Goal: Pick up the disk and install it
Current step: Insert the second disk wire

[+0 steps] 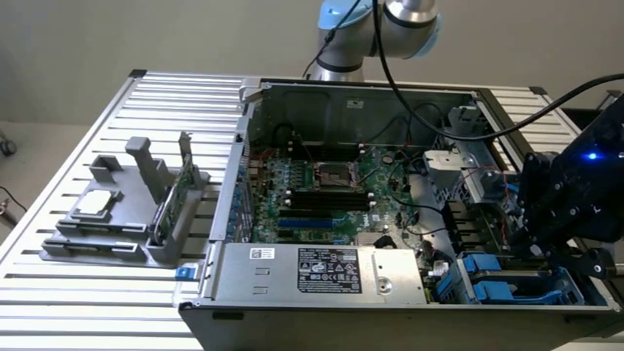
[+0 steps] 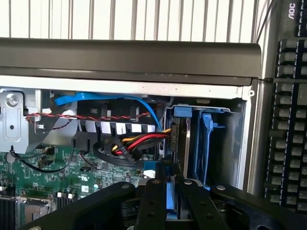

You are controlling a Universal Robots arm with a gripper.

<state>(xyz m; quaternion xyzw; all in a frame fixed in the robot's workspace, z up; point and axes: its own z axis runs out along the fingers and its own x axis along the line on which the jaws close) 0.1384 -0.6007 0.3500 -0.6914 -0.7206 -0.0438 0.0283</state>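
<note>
The open computer case (image 1: 244,131) lies on the slatted table. My black gripper (image 1: 554,265) hangs over the drive bay (image 1: 507,281) at the case's front corner, on the exterior view's right. In the wrist view the gripper (image 2: 171,203) is shut on a blue-railed edge, which I take for the disk (image 2: 171,197), seen edge-on. It points into the bay, where blue rails (image 2: 207,125) and a thin metal edge stand upright next to red, yellow and black cables (image 2: 139,141).
A grey holder (image 1: 127,241) on the exterior view's left carries a small silver chip (image 1: 95,203) and an upright green card (image 1: 174,191). The power supply (image 1: 322,269) lies along the case front beside the motherboard (image 1: 322,190). A keyboard (image 2: 288,120) sits just outside the case wall.
</note>
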